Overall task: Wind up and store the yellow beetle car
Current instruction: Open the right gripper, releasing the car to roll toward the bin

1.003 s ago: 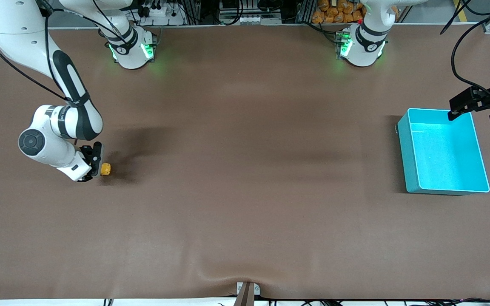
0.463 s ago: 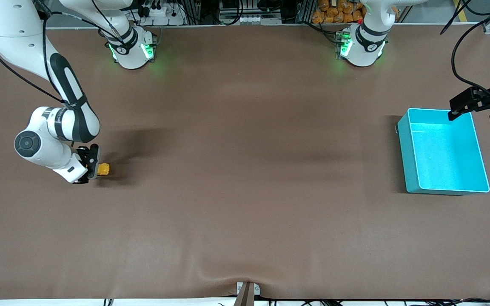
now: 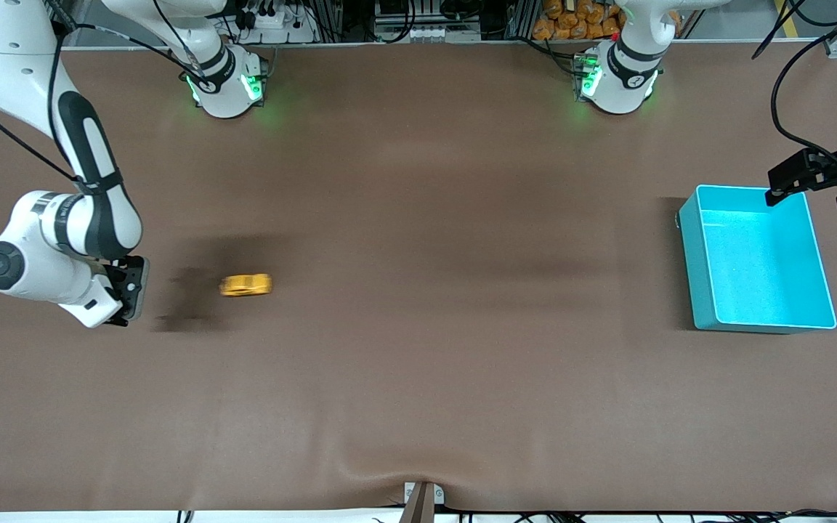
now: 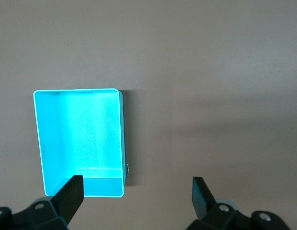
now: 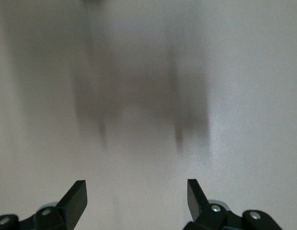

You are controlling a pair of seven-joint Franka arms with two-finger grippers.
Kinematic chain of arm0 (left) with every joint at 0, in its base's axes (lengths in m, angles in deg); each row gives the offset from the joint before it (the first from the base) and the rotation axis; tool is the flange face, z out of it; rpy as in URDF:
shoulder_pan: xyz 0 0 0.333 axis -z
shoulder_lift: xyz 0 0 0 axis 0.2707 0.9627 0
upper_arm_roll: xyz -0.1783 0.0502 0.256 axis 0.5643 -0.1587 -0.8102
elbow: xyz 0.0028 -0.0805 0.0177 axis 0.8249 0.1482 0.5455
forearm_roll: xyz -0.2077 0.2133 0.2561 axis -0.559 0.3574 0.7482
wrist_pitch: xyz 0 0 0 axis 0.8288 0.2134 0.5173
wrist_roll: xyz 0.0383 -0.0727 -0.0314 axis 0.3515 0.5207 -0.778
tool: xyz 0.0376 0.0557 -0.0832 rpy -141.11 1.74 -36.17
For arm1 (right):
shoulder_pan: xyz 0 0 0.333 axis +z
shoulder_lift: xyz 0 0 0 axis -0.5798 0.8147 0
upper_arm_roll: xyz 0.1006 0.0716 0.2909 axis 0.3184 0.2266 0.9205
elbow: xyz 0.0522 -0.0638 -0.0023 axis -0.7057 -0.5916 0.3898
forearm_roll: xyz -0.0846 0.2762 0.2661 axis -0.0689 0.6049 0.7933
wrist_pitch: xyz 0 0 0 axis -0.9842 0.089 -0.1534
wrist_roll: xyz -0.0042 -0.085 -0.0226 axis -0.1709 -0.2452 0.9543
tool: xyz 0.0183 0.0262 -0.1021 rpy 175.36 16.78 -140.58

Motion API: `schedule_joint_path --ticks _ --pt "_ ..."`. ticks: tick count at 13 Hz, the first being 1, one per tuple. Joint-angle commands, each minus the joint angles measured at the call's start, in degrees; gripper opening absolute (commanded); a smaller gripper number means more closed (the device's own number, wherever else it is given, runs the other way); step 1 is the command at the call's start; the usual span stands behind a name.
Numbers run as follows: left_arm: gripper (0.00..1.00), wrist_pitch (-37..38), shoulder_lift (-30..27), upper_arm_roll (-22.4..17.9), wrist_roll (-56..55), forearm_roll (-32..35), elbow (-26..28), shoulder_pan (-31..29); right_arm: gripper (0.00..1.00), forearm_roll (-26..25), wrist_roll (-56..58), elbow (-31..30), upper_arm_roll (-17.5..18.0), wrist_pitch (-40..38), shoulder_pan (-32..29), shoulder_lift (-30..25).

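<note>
- Yellow beetle car [image 3: 245, 285] sits on the brown table [image 3: 418, 349], free of both grippers, smeared in the front view, so likely rolling; it's at the right arm's end, well apart from the turquoise bin [image 3: 702, 290].
- Right gripper [image 3: 128, 289] is spread wide and holds nothing, low over the table near the car; its wrist view shows only bare table and shadow between the fingers.
- Left gripper [image 4: 136, 191] is also spread wide and empty, over the bin's edge that lies farthest from the front camera; the left arm waits.
- Risks:
  - if the car is wound, it may run off course or reach a table edge before either arm gets to it
  - grabbing it while rolling could knock it aside or tip it
  - a tiny rounded body may slip out of a two-finger pinch
  - a long carry to the bin gives it more chance to drop
</note>
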Motion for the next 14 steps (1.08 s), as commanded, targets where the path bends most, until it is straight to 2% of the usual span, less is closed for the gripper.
schedule_joint_path --ticks 1,14 --pt "1.0 0.5 -0.74 0.2 -0.9 1.0 0.56 0.0 0.93 1.43 1.19 1.26 0.63 -1.1 -1.68 0.89" --pt "1.0 0.5 -0.12 0.38 -2.66 1.0 1.0 -0.09 0.92 1.52 1.37 1.08 0.63 -1.54 -3.88 1.07"
